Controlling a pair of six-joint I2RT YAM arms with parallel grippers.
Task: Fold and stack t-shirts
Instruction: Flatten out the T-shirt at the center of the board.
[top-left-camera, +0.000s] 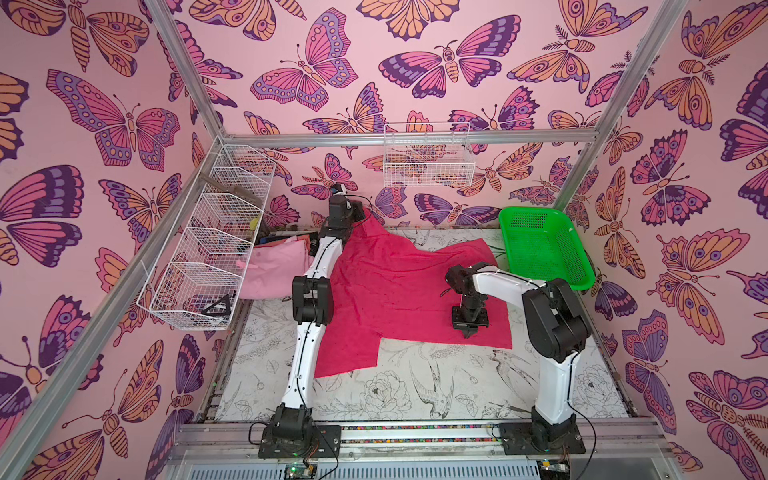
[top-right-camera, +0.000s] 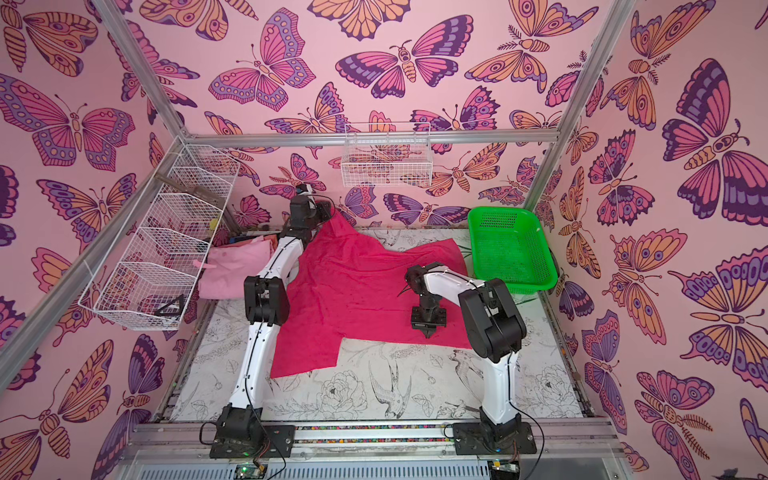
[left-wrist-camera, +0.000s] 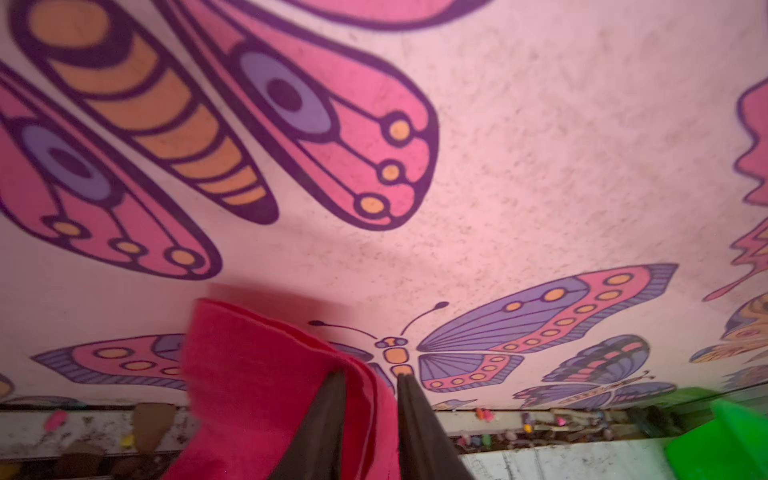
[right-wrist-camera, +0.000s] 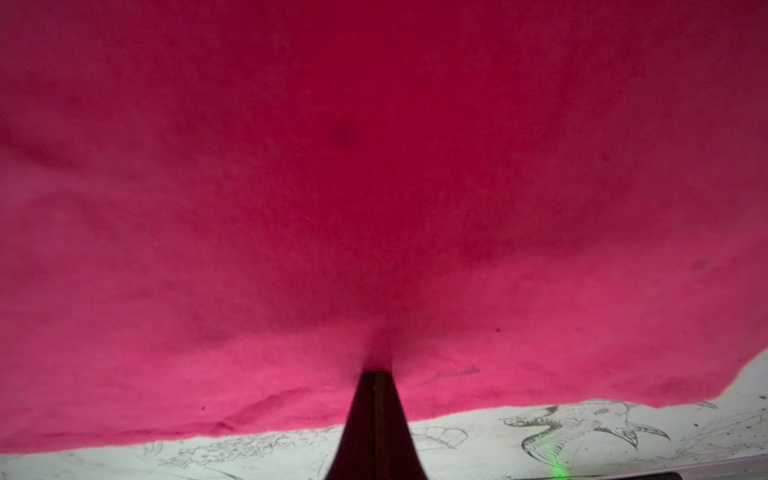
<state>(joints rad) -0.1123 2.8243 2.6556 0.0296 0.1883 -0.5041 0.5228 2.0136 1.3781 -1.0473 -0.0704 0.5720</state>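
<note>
Left wrist view has my left gripper (left-wrist-camera: 370, 376) raised off the table, its fingers (left-wrist-camera: 328, 415) apart. A hemmed corner of the crimson t-shirt (left-wrist-camera: 249, 395) is draped over one finger and sags into the gap (loose rather than clamped, I judge). My right gripper (right-wrist-camera: 376, 374) has its fingers together, tip pressed into the same shirt close to its hem. Whether a pinch of cloth sits between them I cannot tell.

That shirt lies spread on the table (top-left-camera: 395, 390) just beside the green basket (top-left-camera: 536, 245), with the lifted corner on the side away from the basket. The light pink t-shirt (top-left-camera: 274, 270) sits well apart from the basket, beyond the crimson one.

To do this step well, I should draw the left fingers clear so the corner drops flat without snagging, with the right tip pinning the cloth.
</note>
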